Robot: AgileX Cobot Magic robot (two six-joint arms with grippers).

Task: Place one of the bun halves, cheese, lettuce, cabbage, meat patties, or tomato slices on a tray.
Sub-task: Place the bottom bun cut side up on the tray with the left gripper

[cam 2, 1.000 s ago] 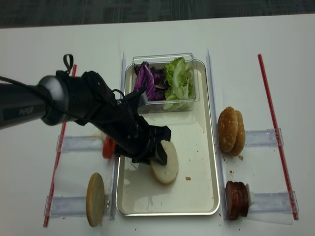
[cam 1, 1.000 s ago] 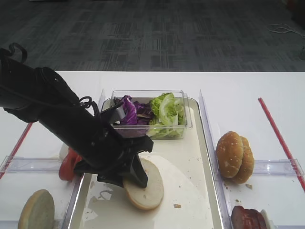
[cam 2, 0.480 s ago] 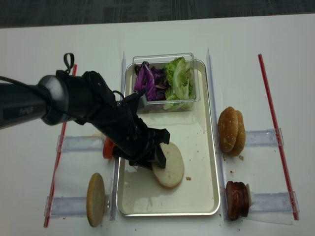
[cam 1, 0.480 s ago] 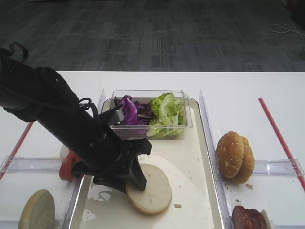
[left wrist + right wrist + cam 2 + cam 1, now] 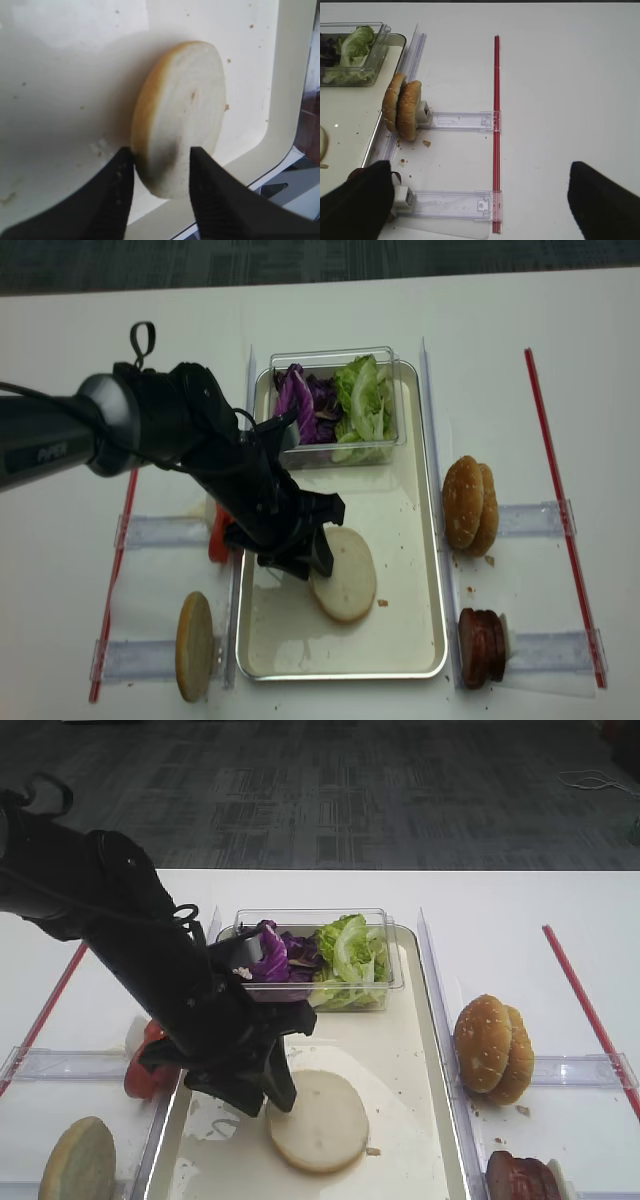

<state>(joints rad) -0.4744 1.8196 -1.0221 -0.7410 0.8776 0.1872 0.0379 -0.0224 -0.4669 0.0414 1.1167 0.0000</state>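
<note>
Exterior high view: the tray (image 5: 432, 1050) ran lengthwise down the middle of the table. One bun half (image 5: 318, 1120) lay tilted on the tray floor, pale cut face up. The left gripper (image 5: 262, 1086) stood at the bun's left edge; finger spacing could not be read from this angle. A clear plastic box (image 5: 392, 963) at the tray's far end held the cabbage (image 5: 272, 952) and the lettuce (image 5: 350, 950). Tomato slices (image 5: 143, 1068) stood just left of the tray, a second bun half (image 5: 76, 1161) nearer the camera on that side. Sesame buns (image 5: 493, 1049) stood on edge to the right, and the meat patties (image 5: 520, 1180) showed at the bottom right.

Right wrist view: the right gripper's fingers (image 5: 355, 205) appeared at both lower corners, spread wide with nothing between them, above the table beside a red strip (image 5: 496, 125).

Left wrist view: the left fingers (image 5: 212, 192) stood parted, flanking the near edge of the bun half without visibly pinching it; whether the pads touched it could not be told.

Realsense exterior view: the bun half rested in the tray's central area, the left gripper at its left rim.
</note>
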